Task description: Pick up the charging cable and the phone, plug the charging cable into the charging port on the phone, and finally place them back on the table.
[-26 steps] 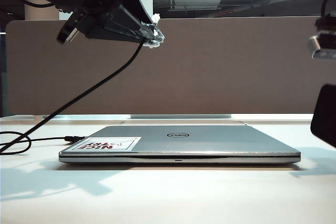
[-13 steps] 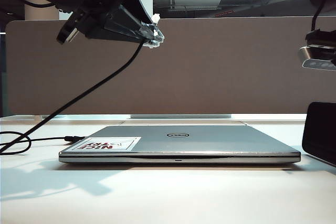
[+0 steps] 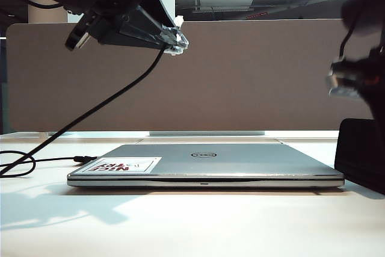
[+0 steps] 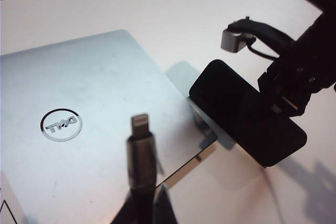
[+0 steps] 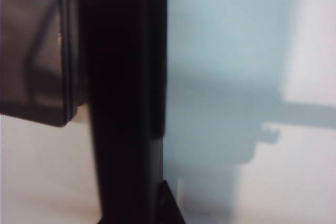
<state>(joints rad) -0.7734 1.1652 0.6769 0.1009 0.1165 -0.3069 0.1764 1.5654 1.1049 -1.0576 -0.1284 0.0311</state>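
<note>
While the left tool (image 3: 174, 40) pinches the charging cable (image 4: 139, 148) aloft, right tool (image 4: 281, 98) on the phone (image 4: 236, 108), grip seemingly loosening

The white table (image 3: 192, 227) fills the lower half of the exterior frame. A closed silver laptop (image 3: 204, 167) lies flat at its centre, a red-lettered sticker (image 3: 123, 165) on its left corner. At the left edge a thin black cord (image 3: 36, 162) loops on the tabletop, its black plug (image 3: 84, 159) just beside the laptop.
</note>
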